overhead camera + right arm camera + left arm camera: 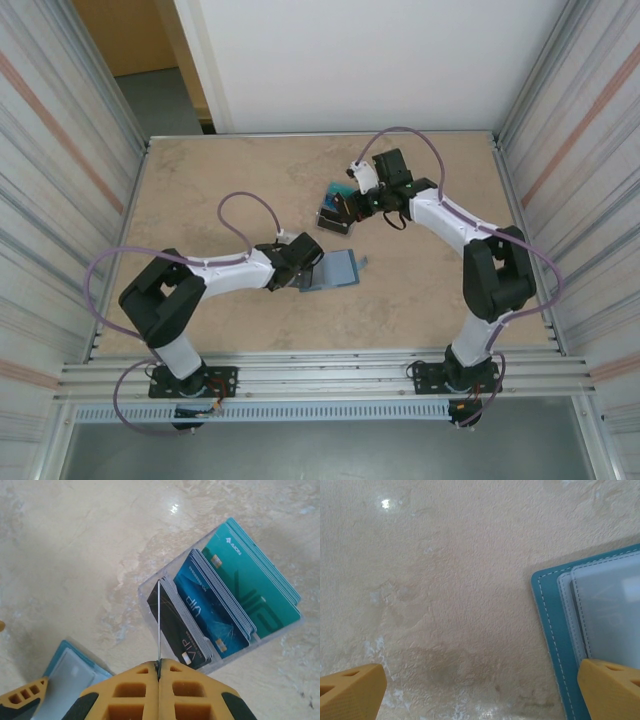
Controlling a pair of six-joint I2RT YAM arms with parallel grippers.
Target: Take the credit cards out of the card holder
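A marbled beige table (420,290) sits between ribbed metal walls (60,150). The card holder (340,268) lies open mid-table, with the left gripper (480,695) spread wide at its corner. The right gripper (159,672) pinches a thin card (158,625) above a clear tray (150,587).
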